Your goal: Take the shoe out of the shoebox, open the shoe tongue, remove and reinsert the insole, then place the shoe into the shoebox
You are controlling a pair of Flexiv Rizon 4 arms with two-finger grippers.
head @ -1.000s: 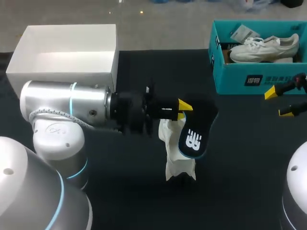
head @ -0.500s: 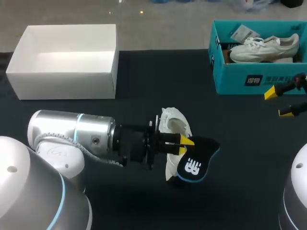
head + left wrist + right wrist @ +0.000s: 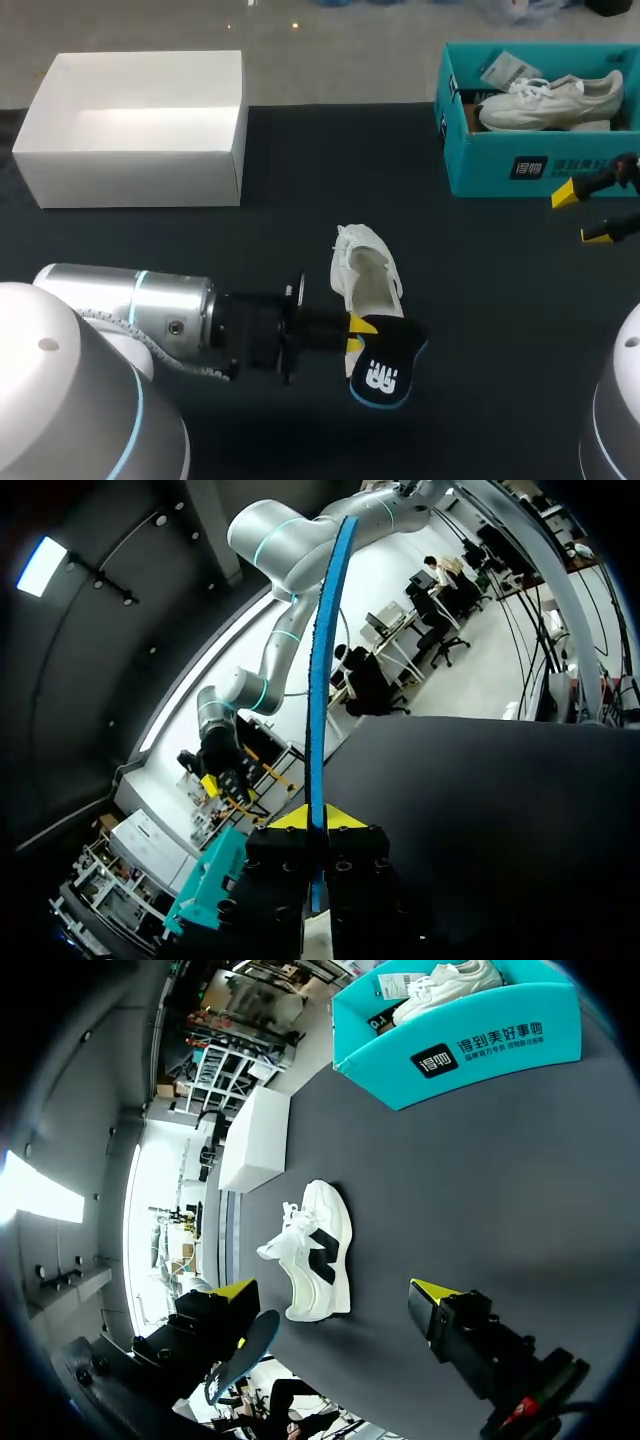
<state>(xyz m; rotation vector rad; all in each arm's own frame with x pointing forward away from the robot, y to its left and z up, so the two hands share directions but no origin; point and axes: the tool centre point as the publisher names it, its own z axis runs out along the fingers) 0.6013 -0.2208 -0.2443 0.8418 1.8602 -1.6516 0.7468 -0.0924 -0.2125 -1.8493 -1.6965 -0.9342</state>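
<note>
A white shoe (image 3: 365, 275) with a black side mark (image 3: 312, 1252) rests on the black table, its opening showing from above. My left gripper (image 3: 357, 324) is just at the shoe's near end, shut on a black insole (image 3: 385, 365) with a blue edge. In the left wrist view the insole (image 3: 320, 660) stands edge-on out of the closed yellow tips (image 3: 318, 818). My right gripper (image 3: 580, 214) hangs open and empty at the table's right side, below the teal shoebox (image 3: 490, 165). Seen past the right gripper (image 3: 332, 1295), the insole (image 3: 243, 1352) is beside the shoe.
The teal shoebox (image 3: 470, 1035) at the back right holds another white shoe (image 3: 550, 98) and a paper tag. An open white box (image 3: 135, 160) stands at the back left. Black tabletop (image 3: 480, 330) lies between the shoe and my right arm.
My left arm has come down and toward the near edge with the insole, already out of the shoe. The shoe still lies on the table. The right arm has not moved.
</note>
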